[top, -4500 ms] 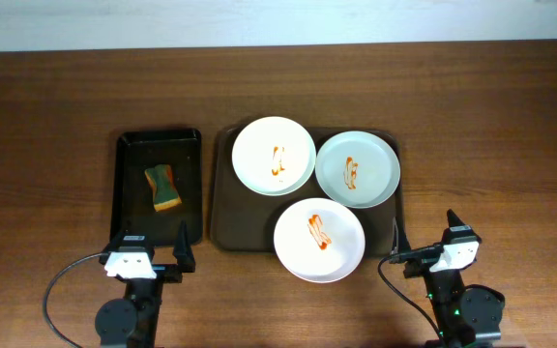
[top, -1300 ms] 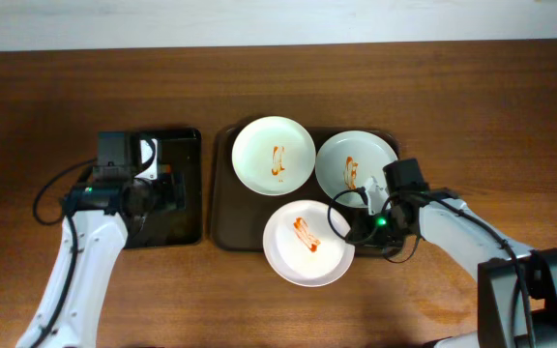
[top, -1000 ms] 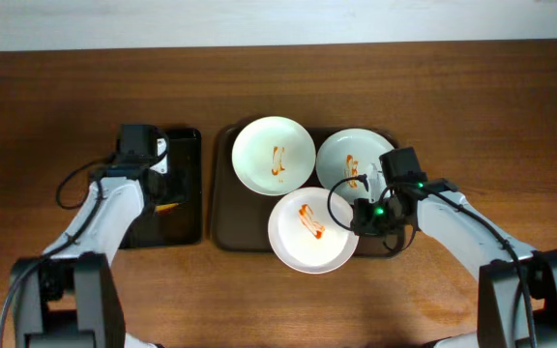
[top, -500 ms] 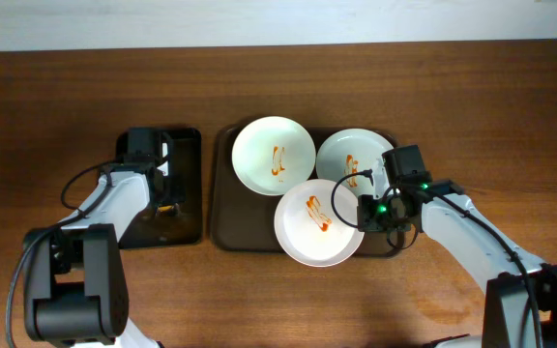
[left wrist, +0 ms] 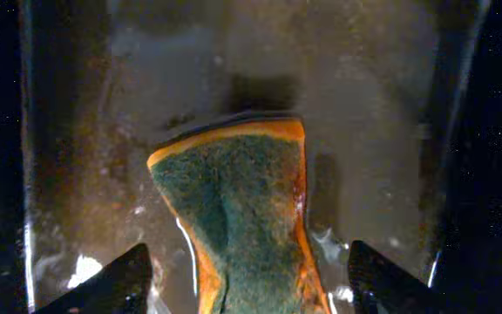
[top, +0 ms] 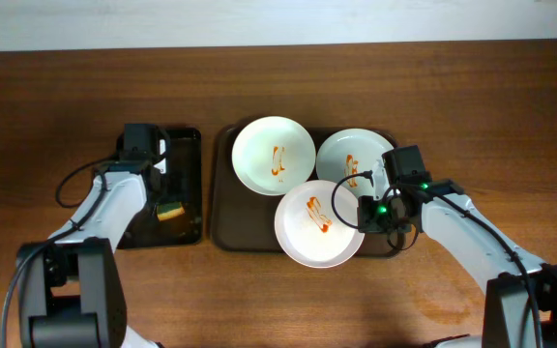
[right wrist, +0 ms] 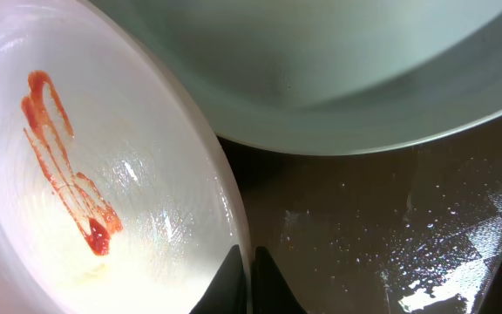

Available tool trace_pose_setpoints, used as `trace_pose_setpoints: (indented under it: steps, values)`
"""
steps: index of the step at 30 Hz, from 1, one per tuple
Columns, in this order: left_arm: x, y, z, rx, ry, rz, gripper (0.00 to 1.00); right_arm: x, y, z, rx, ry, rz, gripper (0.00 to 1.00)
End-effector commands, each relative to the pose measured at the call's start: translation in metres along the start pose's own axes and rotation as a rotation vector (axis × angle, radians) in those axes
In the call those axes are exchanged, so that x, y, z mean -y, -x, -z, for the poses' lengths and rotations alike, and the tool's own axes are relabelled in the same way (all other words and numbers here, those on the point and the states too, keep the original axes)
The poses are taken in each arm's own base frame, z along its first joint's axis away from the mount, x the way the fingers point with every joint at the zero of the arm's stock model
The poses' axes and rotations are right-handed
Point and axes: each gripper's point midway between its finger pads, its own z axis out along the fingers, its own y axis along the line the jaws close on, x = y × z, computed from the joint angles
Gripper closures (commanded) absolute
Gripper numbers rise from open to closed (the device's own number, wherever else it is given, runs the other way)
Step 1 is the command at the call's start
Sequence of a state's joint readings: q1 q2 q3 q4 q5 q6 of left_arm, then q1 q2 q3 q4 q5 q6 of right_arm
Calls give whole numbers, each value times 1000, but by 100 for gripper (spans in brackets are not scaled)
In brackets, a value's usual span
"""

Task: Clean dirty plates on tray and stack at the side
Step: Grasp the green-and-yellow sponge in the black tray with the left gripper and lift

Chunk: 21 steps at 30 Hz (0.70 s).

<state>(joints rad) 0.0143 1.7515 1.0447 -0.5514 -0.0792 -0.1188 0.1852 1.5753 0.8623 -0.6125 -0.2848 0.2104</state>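
Three sauce-smeared plates lie on the dark brown tray (top: 222, 230): a white plate (top: 274, 155) at the back left, a pale green-grey plate (top: 354, 162) at the back right, and a white plate (top: 317, 227) in front that overhangs the tray's near rim. My right gripper (top: 364, 213) (right wrist: 249, 262) is shut on the front plate's right rim (right wrist: 103, 174), just below the green-grey plate (right wrist: 338, 70). My left gripper (top: 159, 189) (left wrist: 249, 262) hangs open over the small black tray (top: 187, 145). Its fingers (left wrist: 116, 283) stand either side of a green and orange sponge (left wrist: 238, 218) without touching it.
The sponge (top: 170, 210) lies near the front right of the narrow black tray, which sits left of the brown tray. The brown tray floor (right wrist: 364, 227) is wet beside the held plate. Bare wooden table (top: 511, 116) stretches to the right and along the back.
The front white plate has shifted slightly right and toward the back in my right gripper's grip. The left arm has stayed over the black tray, and the sponge shows more beside it.
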Motion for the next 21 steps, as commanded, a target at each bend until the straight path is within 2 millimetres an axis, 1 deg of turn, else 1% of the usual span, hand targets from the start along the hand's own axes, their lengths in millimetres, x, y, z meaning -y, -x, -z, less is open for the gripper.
trace_pose_setpoints:
  steps: [1,2,4,7,8,12,13,14,16,18,19,21]
  values:
    - [1,1,-13,-18,-3,0,46,-5,9,8,35,0,7,96]
    - [2,-2,-18,-32,-3,-1,46,-5,9,8,34,0,7,96]
    - [2,-3,-19,-35,-3,-1,67,-5,9,8,34,0,7,96]
    - [2,-3,-19,-35,-3,-2,76,-5,9,8,34,0,7,96]
    - [2,-2,-18,-33,-2,-1,55,-5,9,8,34,0,7,96]
    - [3,10,-9,-21,-4,0,55,-5,9,8,34,-1,7,96]
    - [2,10,-9,-23,-4,-1,56,-5,9,8,34,-1,7,96]
    - [2,8,-8,-31,-3,-1,58,-5,9,8,34,-1,7,96]
    - [2,8,-7,-37,-3,-2,59,-5,9,8,34,-1,7,96]
    - [3,3,-7,-56,-8,-3,67,-5,9,8,34,-1,7,96]
    - [3,0,-8,-64,-7,-3,77,-5,9,8,34,-1,7,96]
    - [2,-4,-9,-77,-5,-4,88,-5,9,8,34,-1,7,96]
